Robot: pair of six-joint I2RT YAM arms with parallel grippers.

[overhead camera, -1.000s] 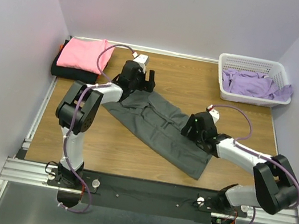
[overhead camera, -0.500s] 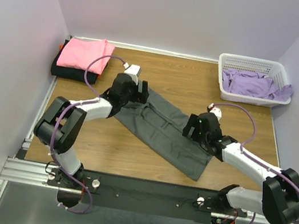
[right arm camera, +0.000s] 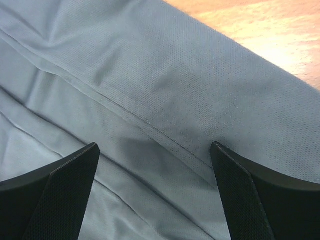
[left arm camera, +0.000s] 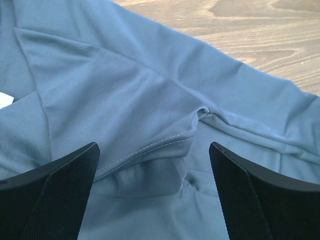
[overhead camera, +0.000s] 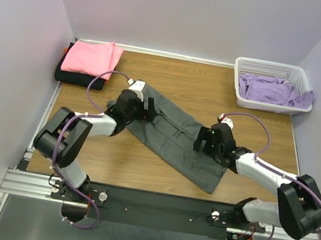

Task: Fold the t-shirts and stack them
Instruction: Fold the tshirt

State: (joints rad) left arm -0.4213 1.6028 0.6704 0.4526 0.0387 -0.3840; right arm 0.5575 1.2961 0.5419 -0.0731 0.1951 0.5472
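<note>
A dark charcoal grey t-shirt lies folded lengthwise as a long strip, running from upper left to lower right on the wooden table. My left gripper is open over the strip's upper left end; the left wrist view shows a stitched hem and a bunched fold between its fingers. My right gripper is open over the strip's right part; the right wrist view shows flat grey cloth with a crease. A pink t-shirt lies folded on a black one at the far left.
A white lattice basket at the far right corner holds lavender purple shirts, one hanging over its right rim. Walls close in the table on the left, back and right. A metal rail runs along the near edge.
My left gripper has moved from the strip's far upper left end toward me; its arm has swung lower. The right gripper has barely moved.
</note>
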